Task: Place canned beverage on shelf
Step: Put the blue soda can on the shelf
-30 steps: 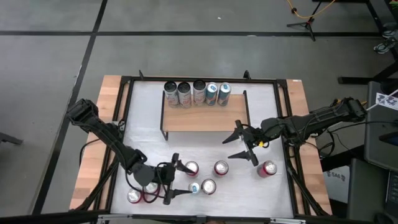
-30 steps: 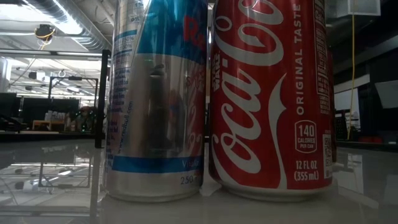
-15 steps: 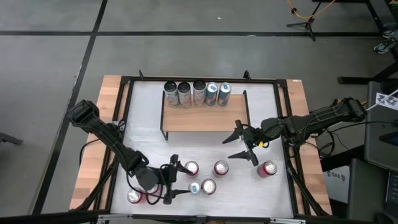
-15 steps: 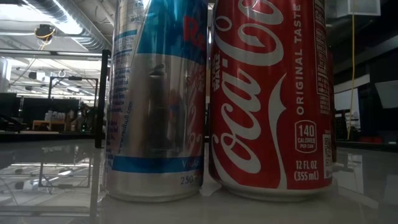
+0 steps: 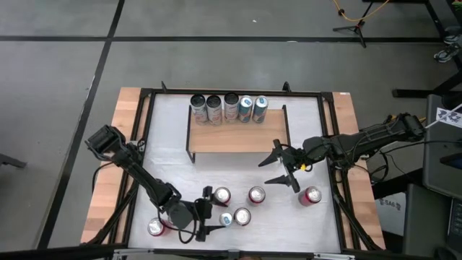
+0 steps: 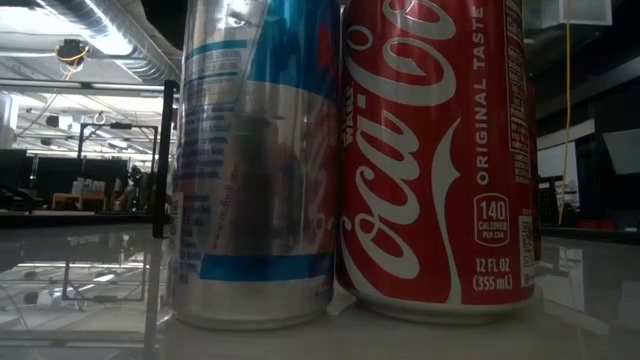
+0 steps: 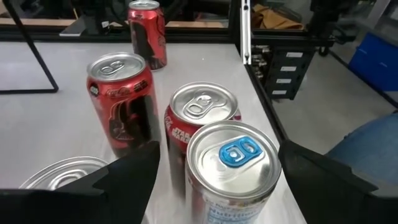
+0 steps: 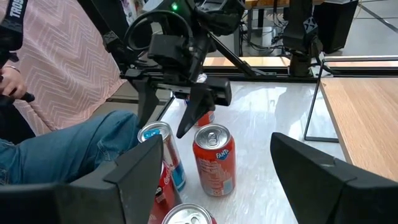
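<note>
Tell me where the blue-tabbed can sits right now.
In the high view the blue-tabbed can stands near the table's front edge, touching a red can on its right, between the open jaws of the left gripper.

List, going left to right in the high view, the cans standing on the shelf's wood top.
On the shelf, left to right: black-topped can → second black-topped can → third black-topped can → blue-tabbed can → second blue-tabbed can.
</note>
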